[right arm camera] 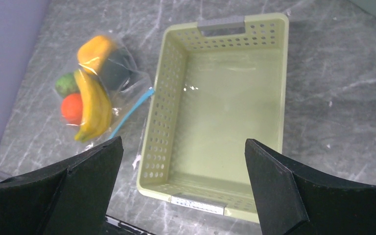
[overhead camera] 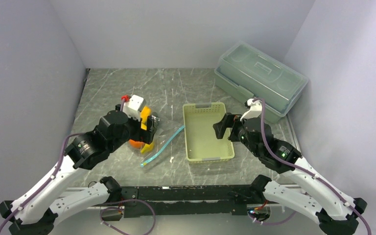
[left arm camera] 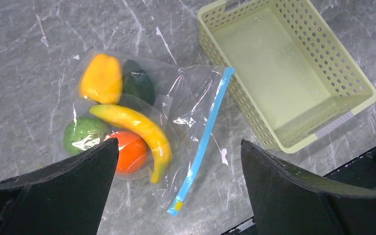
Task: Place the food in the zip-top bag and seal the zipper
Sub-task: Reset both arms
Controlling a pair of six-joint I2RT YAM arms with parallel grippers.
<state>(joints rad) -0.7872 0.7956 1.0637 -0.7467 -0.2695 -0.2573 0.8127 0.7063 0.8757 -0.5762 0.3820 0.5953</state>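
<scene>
The clear zip-top bag (left arm camera: 186, 98) lies flat on the table left of the basket. Inside it are the yellow-orange pepper (left arm camera: 100, 78), dark avocado (left arm camera: 138, 84), banana (left arm camera: 137, 128), bumpy green fruit (left arm camera: 82, 134) and orange ball (left arm camera: 129, 152). The light blue zipper (left arm camera: 203, 142) runs along the bag's right edge; I cannot tell whether it is sealed. My left gripper (left arm camera: 178, 196) hangs open and empty above the bag, and it shows in the top view (overhead camera: 149, 128). My right gripper (right arm camera: 183, 193) is open and empty above the basket; in the top view (overhead camera: 223, 128) too. The bag also shows in the right wrist view (right arm camera: 95, 98).
The pale green perforated basket (overhead camera: 192, 139) stands empty at the table's middle, right beside the zipper. A large translucent lidded box (overhead camera: 262, 81) sits at the back right. Walls close in the left, back and right sides.
</scene>
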